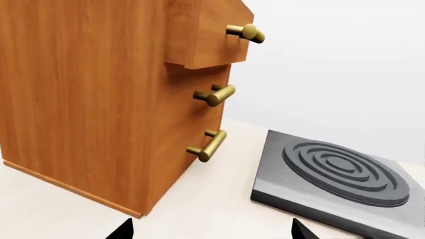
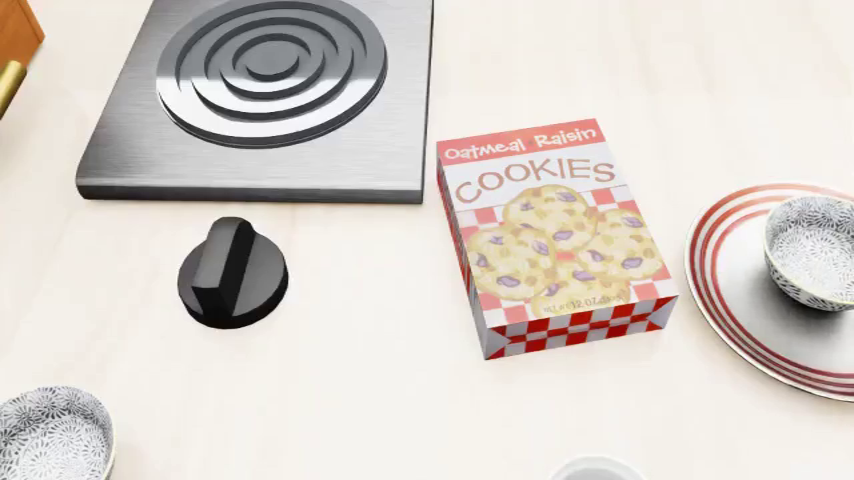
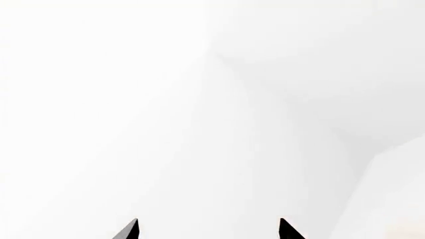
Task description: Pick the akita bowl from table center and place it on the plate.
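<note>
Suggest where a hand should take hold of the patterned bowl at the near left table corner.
Probably the rim of the akita bowl, from above, one finger inside the wall and one outside. It sits upright with its mouth open and looks empty, and its round sides seem too wide to span. The side toward the black knob looks free of obstacles.

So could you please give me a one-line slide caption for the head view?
Cookie box at table centre, one patterned bowl on the red-ringed plate, another at the near-left edge.
</note>
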Tool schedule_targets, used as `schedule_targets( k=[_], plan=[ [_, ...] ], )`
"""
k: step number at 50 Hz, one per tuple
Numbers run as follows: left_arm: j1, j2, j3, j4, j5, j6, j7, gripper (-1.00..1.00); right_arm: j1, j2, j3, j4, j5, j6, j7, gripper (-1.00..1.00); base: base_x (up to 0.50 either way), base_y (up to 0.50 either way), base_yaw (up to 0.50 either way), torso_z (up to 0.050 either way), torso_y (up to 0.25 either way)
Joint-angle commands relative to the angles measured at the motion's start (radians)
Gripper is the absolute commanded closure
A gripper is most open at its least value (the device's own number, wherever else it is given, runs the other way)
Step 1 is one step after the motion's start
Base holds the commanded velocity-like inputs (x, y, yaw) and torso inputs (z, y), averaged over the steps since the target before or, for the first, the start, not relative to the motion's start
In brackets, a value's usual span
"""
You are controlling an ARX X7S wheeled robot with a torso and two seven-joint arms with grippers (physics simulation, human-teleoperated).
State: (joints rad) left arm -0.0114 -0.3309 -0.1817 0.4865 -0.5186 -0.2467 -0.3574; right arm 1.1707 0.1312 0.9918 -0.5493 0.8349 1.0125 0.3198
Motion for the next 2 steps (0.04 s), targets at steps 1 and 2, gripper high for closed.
schedule_targets(
  k=[1,2],
  plan=[
    [0.003,-0.004,0.01,-0.001,0.004,0.005,0.003,-1.0,-0.035,0.003,0.034,-0.111,0.085,0.074,0.03,-1.0,0.0,0.0,0.0,0.0,0.0],
    [0.003,-0.005,0.01,0.0,0.004,0.004,0.003,-1.0,-0.041,0.002,0.037,-0.115,0.09,0.078,0.031,-1.0,0.0,0.0,0.0,0.0,0.0]
  ],
)
